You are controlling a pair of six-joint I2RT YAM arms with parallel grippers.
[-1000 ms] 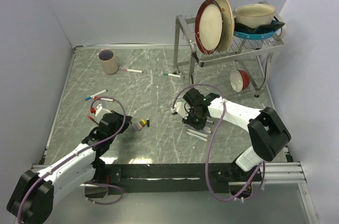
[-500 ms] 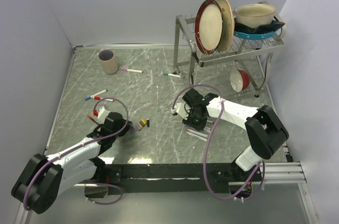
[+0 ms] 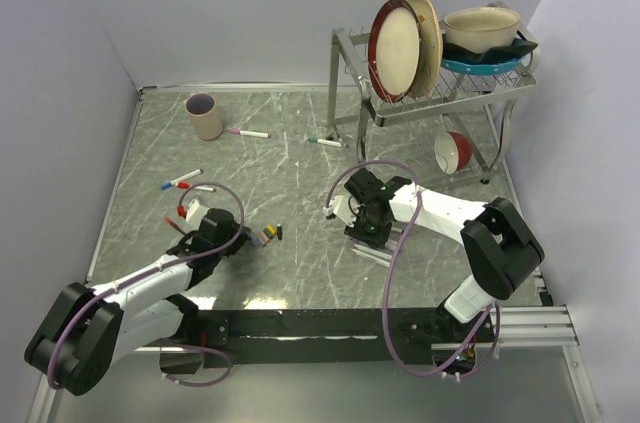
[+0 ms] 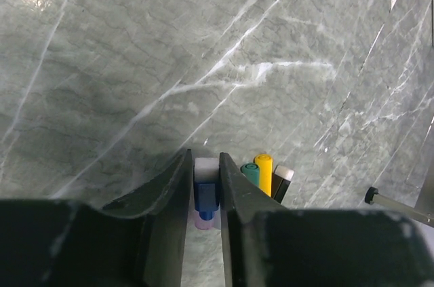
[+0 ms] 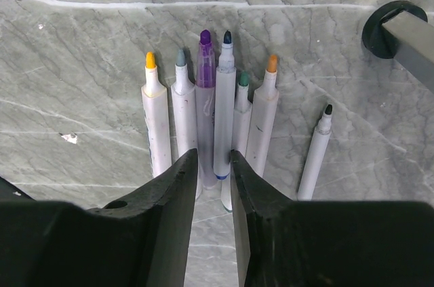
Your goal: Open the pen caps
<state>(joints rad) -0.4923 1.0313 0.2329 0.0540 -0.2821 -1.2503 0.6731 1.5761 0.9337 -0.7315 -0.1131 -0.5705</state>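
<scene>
Several loose pen caps [image 3: 267, 234] lie in a small pile left of centre. The left wrist view shows a green [image 4: 249, 173], a yellow [image 4: 263, 171] and a black one [image 4: 281, 182]. My left gripper [image 4: 205, 155] stands low over the pile, slightly open. A blue cap [image 4: 205, 195] with a white end sits between its fingers, over a pink cap [image 4: 203, 220]. My right gripper [image 5: 213, 153] is slightly open above a row of uncapped white pens [image 3: 375, 251]. A blue-tipped pen [image 5: 224, 97] lies in its gap, touching only the right finger.
Capped pens lie at the back: a pink-capped one [image 3: 248, 132], a green-capped one [image 3: 323, 142], and blue and red ones [image 3: 180, 181] at the left. A beige cup [image 3: 205, 115] stands at back left. The dish rack [image 3: 430, 93] with plates and a red bowl [image 3: 455, 151] stands at back right.
The left gripper is still over the cap pile and its jaws have widened around the blue cap. The right gripper's jaws have widened off the blue-tipped pen.
</scene>
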